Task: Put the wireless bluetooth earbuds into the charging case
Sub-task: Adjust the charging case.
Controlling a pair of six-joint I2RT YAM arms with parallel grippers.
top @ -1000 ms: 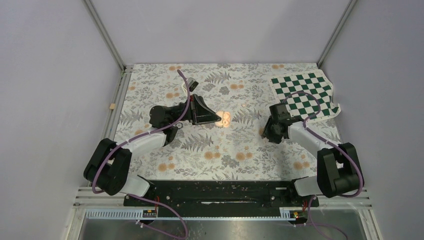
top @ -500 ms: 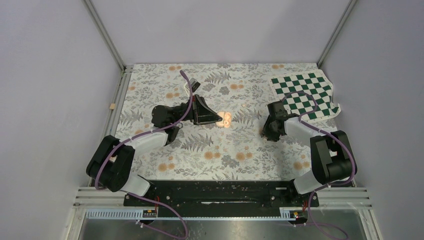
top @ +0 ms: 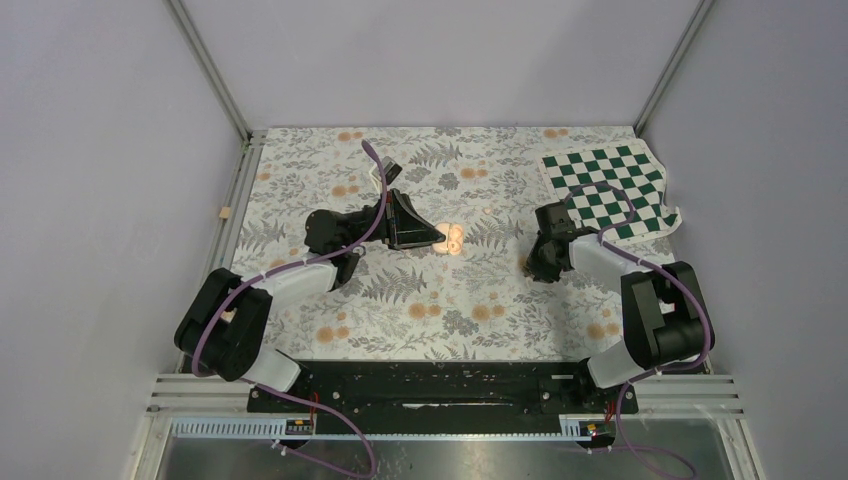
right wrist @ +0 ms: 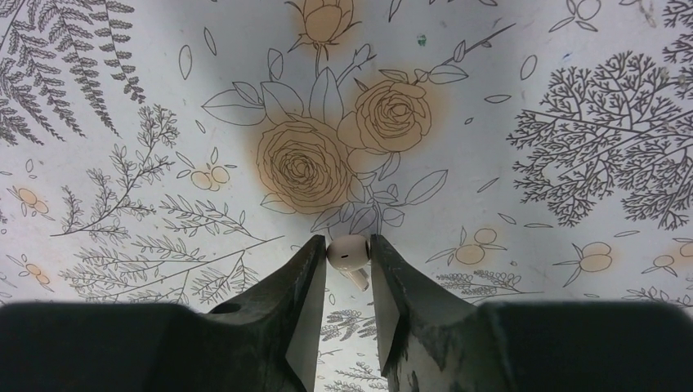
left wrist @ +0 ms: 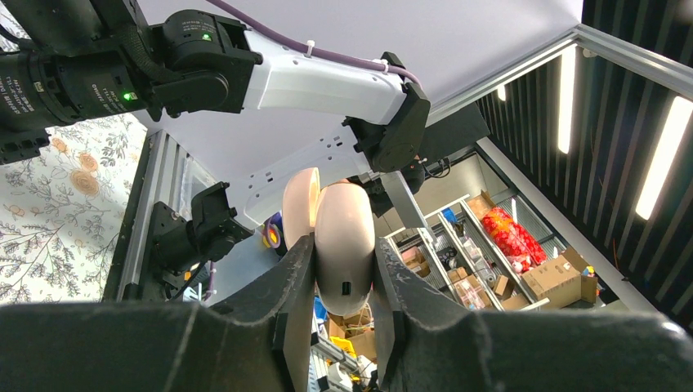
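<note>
Left gripper (top: pixel 432 236) is reaching out sideways over the middle of the floral mat (top: pixel 450 300), and it is clamping the case (top: pixel 452 238) right at its tips. In the left wrist view the two fingers are pressing on either side of the peach case (left wrist: pixel 345 241), jaws narrowed to just the width of the shell. The case is sitting upright between them with its lid (left wrist: pixel 300 208) hanging open behind it. Its hollow is facing away from that camera, so what is lying inside cannot be told.

Over to the right gripper (top: pixel 527 264), which is pointing down at the mat, well apart from the case and just near the corner of the checkered sheet (top: pixel 610 190). In the right wrist view the right gripper (right wrist: pixel 347 243) is pinching an earbud (right wrist: pixel 348 251), with the jaws almost closed and both fingertips touching the tiny pale bud's rounded head. The stem is poking down and slightly to one side between the fingers. Above it in the view printed orange roses are showing on the mat. Whether the bud is resting on the mat or hanging just above it cannot be told. Another bud is lying on the mat, between the case and the checkered sheet.
</note>
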